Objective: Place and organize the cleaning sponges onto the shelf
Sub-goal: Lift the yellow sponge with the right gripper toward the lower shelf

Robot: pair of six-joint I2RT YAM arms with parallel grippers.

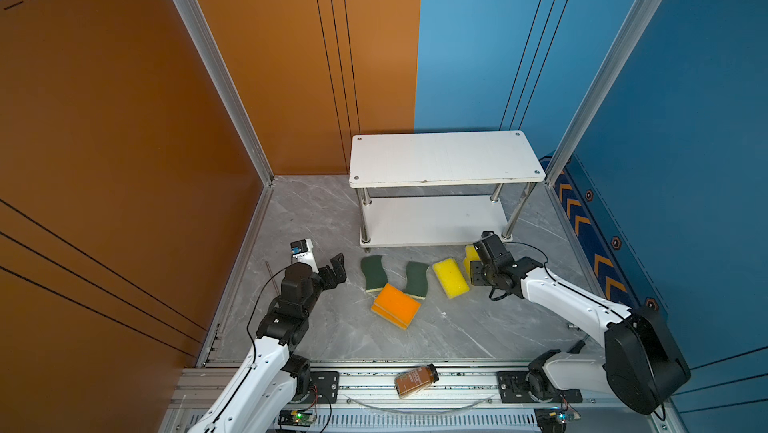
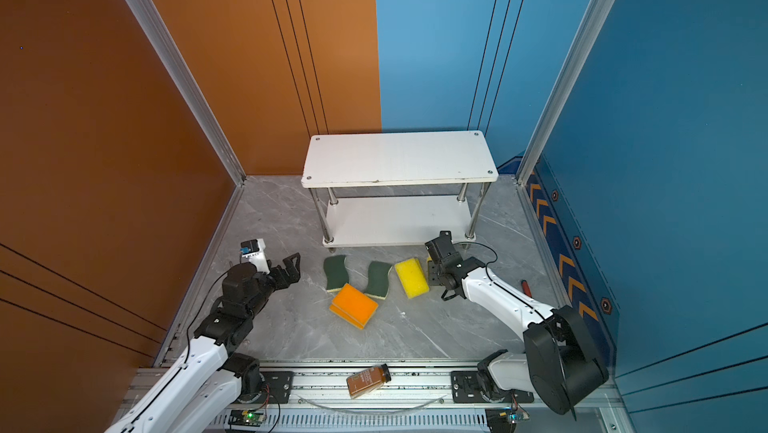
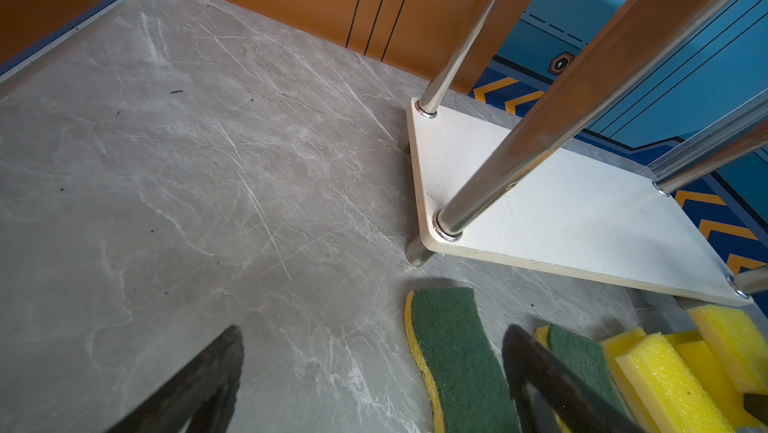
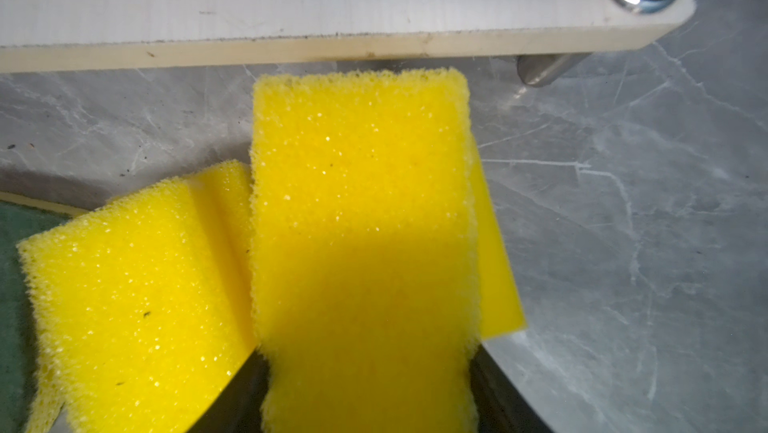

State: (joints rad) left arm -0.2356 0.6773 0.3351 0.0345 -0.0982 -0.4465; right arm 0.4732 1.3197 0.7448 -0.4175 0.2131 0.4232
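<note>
R gripper [image 4: 365,364]: I read it as clamped on a yellow sponge [image 4: 361,202], just in front of the shelf [image 1: 444,160], near its right front post. L gripper [image 1: 334,268]: jaws spread wide, off the shelf's left front corner. On the floor in front of the shelf: green sponges [image 1: 374,272], orange sponges [image 1: 397,304] stacked, a second yellow sponge [image 1: 451,279].
</note>
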